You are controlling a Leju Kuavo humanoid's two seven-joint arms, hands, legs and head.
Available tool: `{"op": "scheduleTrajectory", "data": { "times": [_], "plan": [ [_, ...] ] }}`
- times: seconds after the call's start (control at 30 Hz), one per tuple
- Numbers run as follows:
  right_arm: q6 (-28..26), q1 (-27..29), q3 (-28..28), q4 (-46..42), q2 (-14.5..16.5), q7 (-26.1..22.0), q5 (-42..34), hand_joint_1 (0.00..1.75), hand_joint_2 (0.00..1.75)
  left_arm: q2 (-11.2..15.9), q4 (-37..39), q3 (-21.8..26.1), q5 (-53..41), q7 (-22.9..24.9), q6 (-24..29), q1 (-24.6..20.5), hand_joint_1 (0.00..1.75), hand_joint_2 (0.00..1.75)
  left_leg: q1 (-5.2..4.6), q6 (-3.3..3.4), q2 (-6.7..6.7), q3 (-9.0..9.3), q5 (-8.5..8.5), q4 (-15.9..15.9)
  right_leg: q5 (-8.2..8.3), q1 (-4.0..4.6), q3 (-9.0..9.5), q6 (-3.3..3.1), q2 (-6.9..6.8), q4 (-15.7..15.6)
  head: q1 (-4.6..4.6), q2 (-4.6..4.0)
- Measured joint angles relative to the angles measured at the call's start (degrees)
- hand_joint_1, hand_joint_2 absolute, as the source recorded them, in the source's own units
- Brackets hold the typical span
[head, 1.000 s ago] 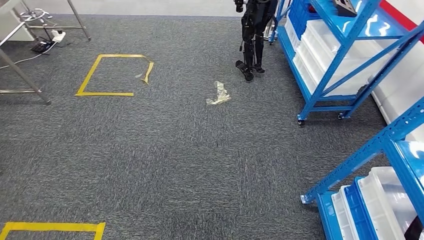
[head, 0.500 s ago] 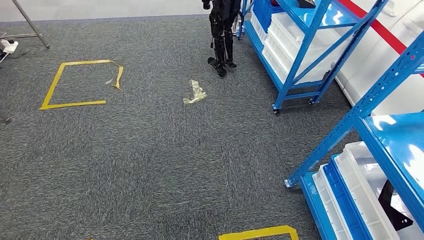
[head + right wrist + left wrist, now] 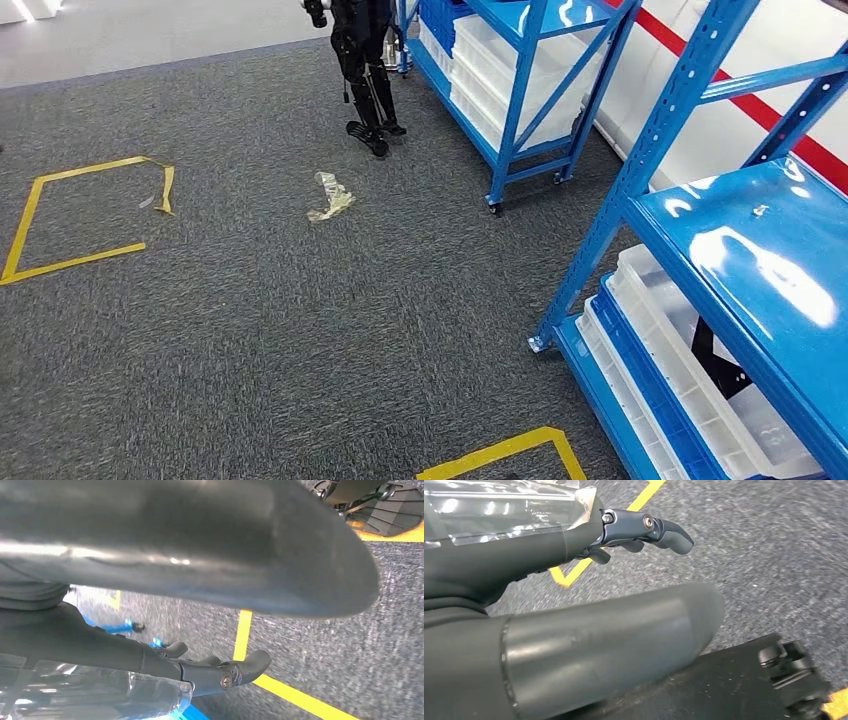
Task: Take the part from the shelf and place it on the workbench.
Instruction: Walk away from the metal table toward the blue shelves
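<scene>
beside the blue shelf [image 3: 640, 150], open carpet [image 3: 250, 330] spreads; left hand [image 3: 644, 530] and right hand [image 3: 220, 672] hang empty, fingers apart.

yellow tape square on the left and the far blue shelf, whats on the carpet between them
In the head view, a crumpled piece of clear plastic lies on the grey carpet between the yellow tape square and the far blue shelf. A dark standing robot's feet lie beyond it.

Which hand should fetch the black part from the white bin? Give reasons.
Probably the right hand: the black part lies in the white bin on that side. The left hand hangs equally empty.
</scene>
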Motion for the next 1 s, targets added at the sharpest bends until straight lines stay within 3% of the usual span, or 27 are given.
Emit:
{"op": "scheduleTrajectory", "data": {
  "times": [0.07,0.13,0.2,0.27,0.33,0.4,0.43,0.47,0.53,0.57,0.63,0.7,0.77,0.83,0.9,0.93,0.97,1.0],
  "plan": [
    [0.0,0.0,0.0,0.0,0.0,0.0,0.0,0.0,0.0,0.0,-0.1,0.0,0.0,0.0,0.0,-0.2,0.0,0.0,0.48,-0.05,-2.49,2.94,3.34,-7.0,-0.12,0.16,-0.2,0.33,1.41,0.4,-0.01,0.0],
    [0.0,-0.1,-0.1,0.0,0.0,-0.1,0.0,0.0,0.0,0.0,-0.3,0.0,0.1,0.0,0.1,-0.3,0.0,0.0,0.5,0.37,-3.87,3.95,4.06,-9.6,-0.15,0.39,-0.76,0.95,2.42,0.7,0.07,0.0],
    [0.0,0.1,-0.3,0.0,0.0,-0.1,0.0,0.0,0.0,0.0,-0.5,0.0,0.1,0.0,0.1,-0.3,0.0,0.0,0.28,1.31,-2.63,4.11,4.28,-9.9,0.01,0.37,-1.27,1.66,3.19,0.5,0.18,0.01],
    [0.0,0.1,-0.4,0.0,0.0,0.0,0.0,0.0,0.0,0.0,-0.5,0.0,0.1,0.0,0.1,-0.2,0.0,0.0,0.33,2.23,-1.26,4.5,4.65,-10.3,-1.02,0.5,-2.43,1.9,1.5,2.5,0.35,0.01],
    [0.1,-0.1,-0.5,0.0,0.0,0.0,0.2,0.0,0.0,0.0,-0.5,0.0,0.2,0.0,0.1,0.0,0.0,0.0,0.19,2.73,0.16,4.61,4.8,-10.6,-3.76,0.63,-5.35,1.62,-1.33,8.4,0.56,0.01],
    [0.1,-0.1,-0.7,0.0,0.0,0.0,0.6,0.0,0.0,0.0,-0.5,0.0,0.4,0.0,0.1,0.2,0.0,0.0,-0.02,2.88,1.64,4.5,4.74,-10.6,-6.1,0.52,-8.7,1.63,-2.39,15.0,0.65,0.01],
    [0.1,-0.1,-0.7,0.0,0.0,0.0,0.7,0.0,0.0,0.0,-0.5,0.0,0.6,0.0,0.1,0.3,0.0,0.0,-0.08,2.92,2.34,4.49,4.66,-10.6,-6.42,0.43,-9.45,1.84,-2.65,16.6,0.66,0.01],
    [0.1,0.0,-0.8,0.0,0.0,0.0,0.9,0.0,0.0,0.1,-0.5,0.0,0.7,0.0,0.1,0.3,0.0,0.0,-0.09,2.91,2.95,4.52,4.58,-10.6,-5.69,0.37,-8.71,2.21,-2.92,15.2,0.67,0.01],
    [0.1,0.0,-0.8,0.0,0.0,-0.1,1.0,0.0,0.0,0.1,-0.5,0.0,0.8,-0.1,0.2,0.4,0.0,0.0,-0.16,2.72,4.06,4.71,4.37,-10.6,-3.02,0.37,-4.63,2.79,-4.67,7.6,0.69,0.01],
    [0.1,-0.1,-0.8,0.0,0.0,-0.1,1.0,0.0,0.0,0.1,-0.5,0.0,0.8,-0.1,0.2,0.5,0.0,0.0,-0.34,2.46,4.59,4.87,4.18,-10.6,-1.82,0.56,-2.62,2.85,-5.96,3.9,0.71,0.01],
    [0.1,-0.4,-0.8,-0.1,0.0,-0.1,1.1,0.0,0.0,0.2,-0.5,0.0,0.8,-0.2,0.3,0.6,0.0,0.0,-0.68,1.86,5.44,5.27,3.8,-10.6,-0.75,1.0,-0.77,2.32,-7.34,0.6,0.6,0.0],
    [0.2,-0.4,-1.0,-0.1,0.0,-0.1,1.3,0.0,0.0,0.2,-0.5,0.0,0.8,-0.4,0.4,0.6,0.0,0.0,-0.75,1.25,6.3,5.83,3.53,-10.9,-0.53,1.04,-0.77,1.68,-6.21,0.5,0.48,0.01],
    [0.2,-0.2,-1.2,-0.1,-0.1,-0.1,1.6,0.0,0.0,0.2,-0.5,0.0,0.9,-0.5,0.5,0.5,0.0,0.0,-0.58,0.59,5.01,5.85,2.66,-10.2,-0.31,0.4,-0.44,0.98,-5.01,0.0,0.35,0.01],
    [0.2,-0.3,-1.4,-0.1,-0.1,-0.1,1.8,0.0,0.0,0.2,-0.5,0.0,1.0,-0.6,0.6,0.3,0.0,0.0,-0.36,0.17,2.09,3.55,-0.36,-5.2,-0.15,0.0,-0.08,0.14,-3.83,-0.2,0.07,0.01],
    [0.2,-0.3,-1.4,-0.1,-0.1,-0.1,1.9,0.0,0.0,0.2,-0.5,0.0,1.0,-0.6,0.5,0.2,0.0,0.0,-0.27,0.06,0.79,-0.33,-3.77,2.4,-0.15,0.23,-0.1,-0.31,-2.53,-0.2,-0.05,0.01],
    [0.2,-0.3,-1.4,-0.1,-0.1,-0.1,2.0,0.0,0.0,0.2,-0.5,0.0,1.2,-0.6,0.5,0.1,0.0,0.0,-0.24,0.02,0.68,-1.67,-4.21,4.6,-0.16,0.33,-0.08,-0.33,-1.82,-0.2,-0.06,0.01],
    [0.2,-0.2,-1.5,-0.1,-0.1,-0.1,2.0,0.0,0.0,0.2,-0.5,0.0,1.3,-0.6,0.5,0.1,0.0,0.0,-0.2,0.0,0.62,-2.05,-3.44,4.8,-0.17,0.36,-0.04,-0.32,-1.06,-0.1,-0.06,0.01],
    [0.2,-0.2,-1.6,-0.1,-0.1,-0.1,2.1,0.0,0.0,0.2,-0.5,0.0,1.4,-0.6,0.5,0.1,0.0,0.0,-0.13,-0.01,0.52,-1.43,-1.77,3.1,-0.17,0.34,0.02,-0.3,-0.32,-0.1,-0.07,0.01]
  ]
}}
